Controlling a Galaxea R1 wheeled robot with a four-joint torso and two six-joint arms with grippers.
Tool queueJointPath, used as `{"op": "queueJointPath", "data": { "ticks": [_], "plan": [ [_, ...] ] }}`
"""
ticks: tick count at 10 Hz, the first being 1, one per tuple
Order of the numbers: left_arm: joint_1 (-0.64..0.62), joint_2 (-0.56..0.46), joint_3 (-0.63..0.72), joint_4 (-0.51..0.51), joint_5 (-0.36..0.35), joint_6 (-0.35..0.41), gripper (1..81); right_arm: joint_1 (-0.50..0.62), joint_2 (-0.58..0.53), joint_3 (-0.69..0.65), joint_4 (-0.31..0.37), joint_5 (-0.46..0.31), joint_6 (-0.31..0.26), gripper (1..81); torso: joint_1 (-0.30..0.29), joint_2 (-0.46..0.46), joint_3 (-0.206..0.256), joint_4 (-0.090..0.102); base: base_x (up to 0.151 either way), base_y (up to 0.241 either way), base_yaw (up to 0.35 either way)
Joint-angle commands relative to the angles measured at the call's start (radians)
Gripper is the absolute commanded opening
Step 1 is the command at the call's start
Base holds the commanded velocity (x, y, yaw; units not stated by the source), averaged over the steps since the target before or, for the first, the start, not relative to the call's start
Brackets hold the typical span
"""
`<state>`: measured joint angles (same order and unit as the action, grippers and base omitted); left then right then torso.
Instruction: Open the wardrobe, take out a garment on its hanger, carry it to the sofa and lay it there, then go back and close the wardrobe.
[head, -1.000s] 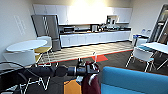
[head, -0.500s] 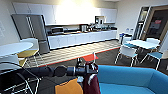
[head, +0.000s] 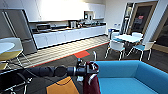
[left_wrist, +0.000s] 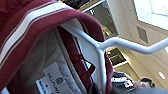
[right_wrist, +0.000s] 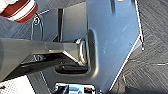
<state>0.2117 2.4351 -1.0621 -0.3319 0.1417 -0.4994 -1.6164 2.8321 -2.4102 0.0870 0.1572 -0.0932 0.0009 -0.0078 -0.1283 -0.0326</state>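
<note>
**Maroon jacket rides to the blue sofa**

Maroon cloth with white stripes, the varsity jacket (head: 90, 81) hangs on a thin whitish plastic hanger (left_wrist: 100, 53) from the left claw (head: 86, 69), which is clenched on that hanger at the end of the dark left arm reaching in low across the head view. The jacket dangles just beside the near arm of the large bright blue upholstered sofa (head: 130, 75), touching or almost touching its edge. In the left wrist view the hanger's neck and bar run through the collar, with a white label showing inside.

The step in hand looks like the carry, nearly done. To do it well, the robot should keep the jacket high enough to clear the sofa's rounded arm, bring it over the middle of the seat rather than the edge, and lower it so the cloth spreads flat before letting go.

The right claw's state cannot be told; the right wrist view shows robot parts, dark floor, and a maroon-and-white ribbed cuff (right_wrist: 18, 10) at one corner. The jacket's lower part is cut off in the head view, and the claw's hold on the hanger is hard to make out there. The sofa's far end is also cut off.
</note>
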Motion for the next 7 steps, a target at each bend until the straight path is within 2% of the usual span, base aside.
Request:
{"op": "queueJointPath", "data": {
  "ticks": [1, 7],
  "plan": [
    [-0.183, 0.0, 0.033, 0.022, -0.056, 0.012, 1.0, 0.025, -0.007, 0.007, -0.012, -0.059, -0.003, 81.1, 0.0, 0.0, 0.001, 0.0, 0.0, 0.0, -0.302],
    [-0.183, 0.0, 0.033, 0.022, -0.056, 0.012, 1.0, 0.023, -0.007, 0.01, -0.013, -0.059, -0.003, 81.1, 0.0, 0.0, 0.001, 0.0, 0.0, 0.0, -0.304]
  ]
}}
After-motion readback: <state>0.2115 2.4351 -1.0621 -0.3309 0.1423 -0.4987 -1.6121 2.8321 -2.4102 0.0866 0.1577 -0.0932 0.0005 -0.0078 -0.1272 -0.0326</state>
